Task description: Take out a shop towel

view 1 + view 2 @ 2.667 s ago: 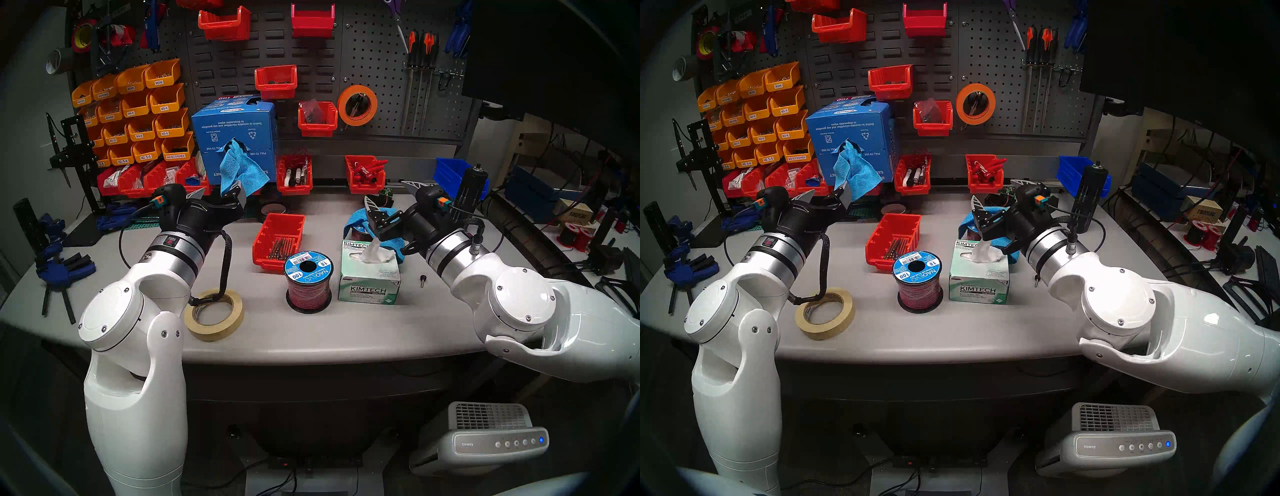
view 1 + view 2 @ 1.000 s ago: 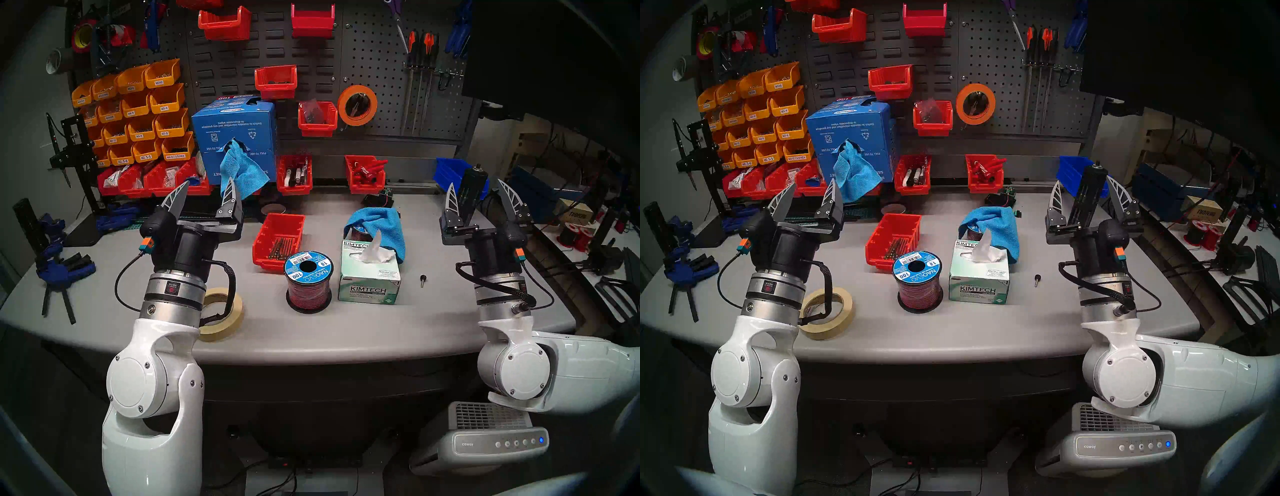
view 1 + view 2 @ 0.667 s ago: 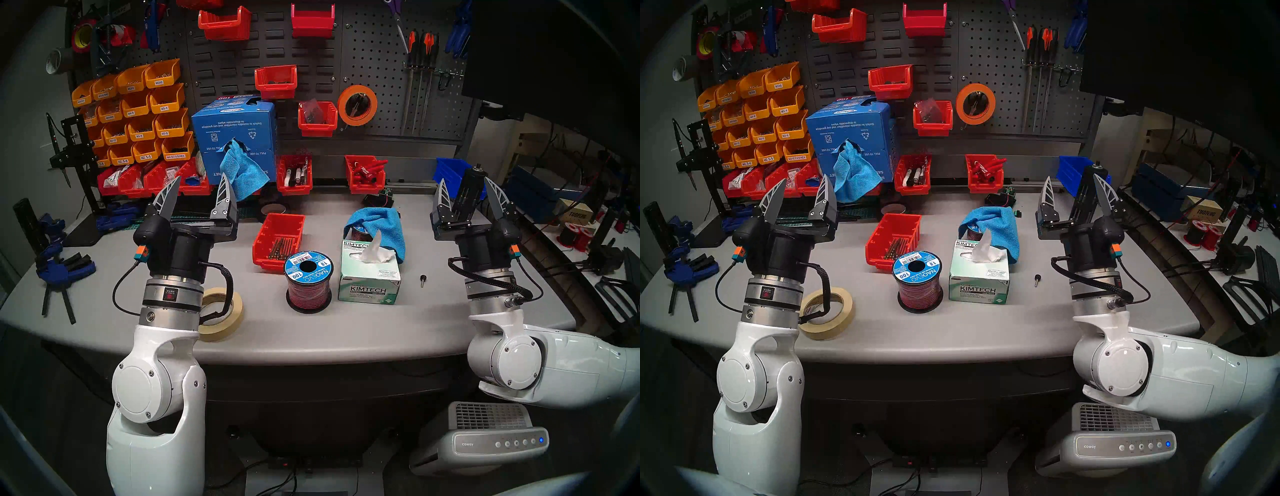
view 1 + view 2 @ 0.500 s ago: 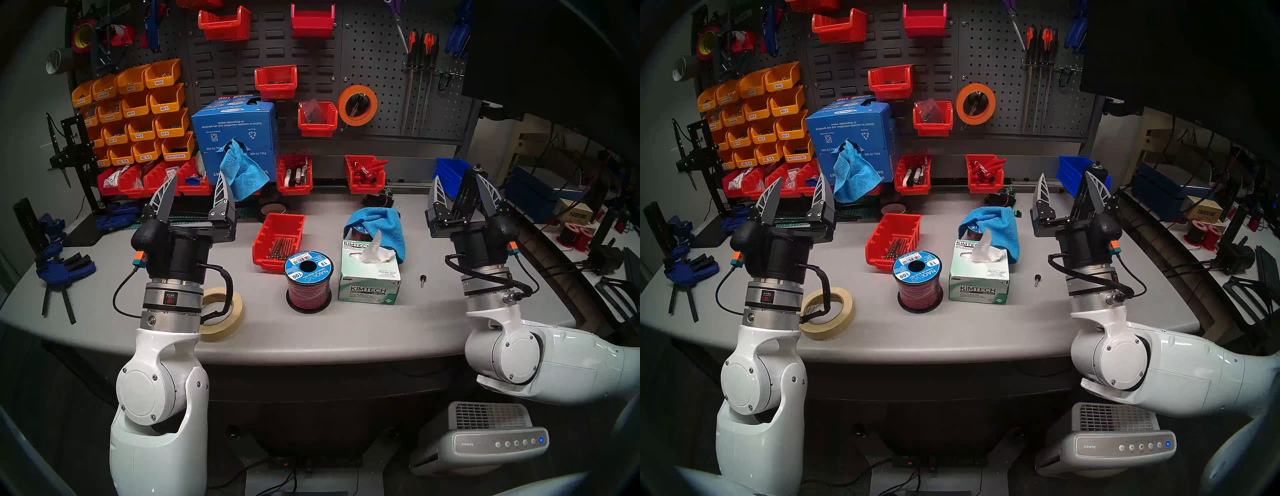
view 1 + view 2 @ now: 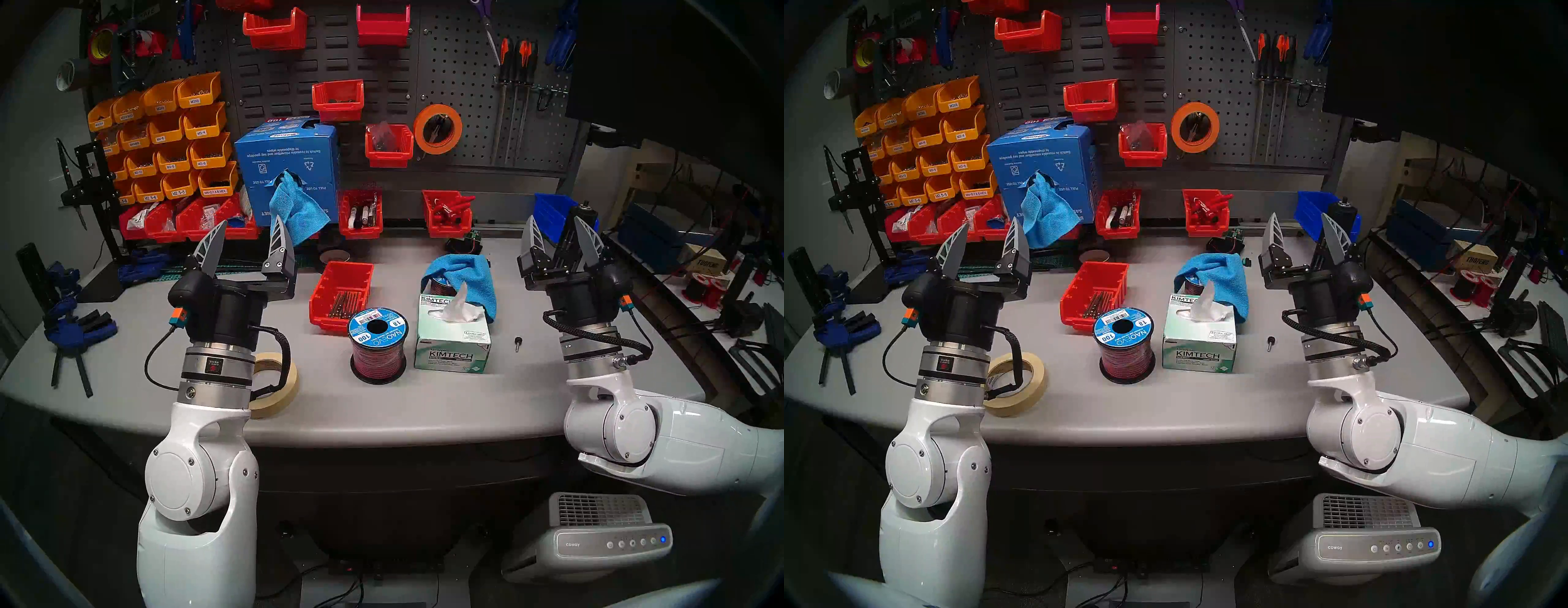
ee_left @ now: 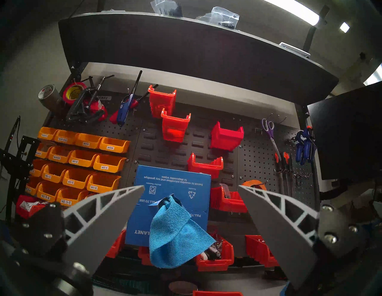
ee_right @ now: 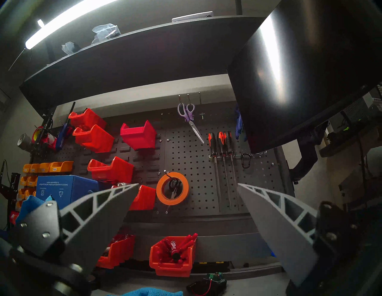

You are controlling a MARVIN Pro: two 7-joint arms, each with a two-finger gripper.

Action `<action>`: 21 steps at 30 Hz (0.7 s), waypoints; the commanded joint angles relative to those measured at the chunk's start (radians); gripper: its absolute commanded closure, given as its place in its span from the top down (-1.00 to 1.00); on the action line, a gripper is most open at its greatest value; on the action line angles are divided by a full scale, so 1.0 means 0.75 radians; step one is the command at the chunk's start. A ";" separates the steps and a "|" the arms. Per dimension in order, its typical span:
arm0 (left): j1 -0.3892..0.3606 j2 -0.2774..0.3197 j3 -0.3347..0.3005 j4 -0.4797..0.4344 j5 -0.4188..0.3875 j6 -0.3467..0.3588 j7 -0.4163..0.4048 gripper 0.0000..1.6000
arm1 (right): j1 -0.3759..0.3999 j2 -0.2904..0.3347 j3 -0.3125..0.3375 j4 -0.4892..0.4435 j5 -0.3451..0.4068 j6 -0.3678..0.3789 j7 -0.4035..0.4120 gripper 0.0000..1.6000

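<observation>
Two shop towels in view — both grippers raised, empty.

One shop towel [image 5: 464, 271] lies draped over a spool behind the Kimtech box [image 5: 452, 335] on the table [image 5: 424, 407]; a second towel [image 5: 297, 210] hangs from the blue carton [image 5: 288, 148] at the back edge. Left gripper [image 5: 246, 237] and right gripper [image 5: 560, 233] — jaws spread wide, holding nothing — flank open mid-table room.

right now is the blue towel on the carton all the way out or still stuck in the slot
Partly out: the shop towel hangs from the slot of the blue carton, its top pinched inside.
</observation>
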 commanded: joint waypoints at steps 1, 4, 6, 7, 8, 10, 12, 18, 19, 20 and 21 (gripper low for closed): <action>-0.024 0.012 -0.018 -0.081 0.004 0.068 0.008 1.00 | -0.015 -0.022 0.062 -0.013 -0.014 -0.009 -0.147 1.00; -0.033 0.012 -0.023 -0.089 0.005 0.086 0.010 1.00 | -0.025 -0.026 0.080 -0.014 -0.007 -0.004 -0.128 1.00; -0.035 0.011 -0.025 -0.094 0.012 0.101 0.015 1.00 | -0.029 -0.029 0.088 -0.015 -0.010 0.003 -0.130 1.00; -0.036 0.015 -0.027 -0.099 0.016 0.118 0.016 1.00 | -0.033 -0.032 0.094 -0.015 -0.010 0.005 -0.128 1.00; -0.035 0.018 -0.029 -0.105 0.012 0.138 0.016 1.00 | -0.035 -0.034 0.097 -0.016 -0.008 0.009 -0.129 1.00; -0.038 0.019 -0.029 -0.108 0.015 0.154 0.021 1.00 | -0.041 -0.037 0.106 -0.020 0.006 0.015 -0.120 1.00; -0.032 0.018 -0.028 -0.132 -0.002 0.225 0.031 1.00 | -0.045 -0.046 0.110 -0.018 0.006 0.028 -0.120 1.00; -0.036 0.012 -0.020 -0.167 -0.004 0.337 0.069 1.00 | -0.057 -0.059 0.124 -0.024 -0.001 0.086 -0.142 1.00; -0.037 0.012 -0.020 -0.169 -0.004 0.344 0.072 1.00 | -0.058 -0.060 0.126 -0.025 -0.003 0.089 -0.145 1.00; -0.038 0.013 -0.020 -0.170 -0.004 0.348 0.073 1.00 | -0.059 -0.061 0.127 -0.025 -0.004 0.091 -0.147 1.00; -0.039 0.014 -0.019 -0.171 -0.004 0.353 0.076 1.00 | -0.060 -0.062 0.128 -0.025 -0.006 0.094 -0.150 1.00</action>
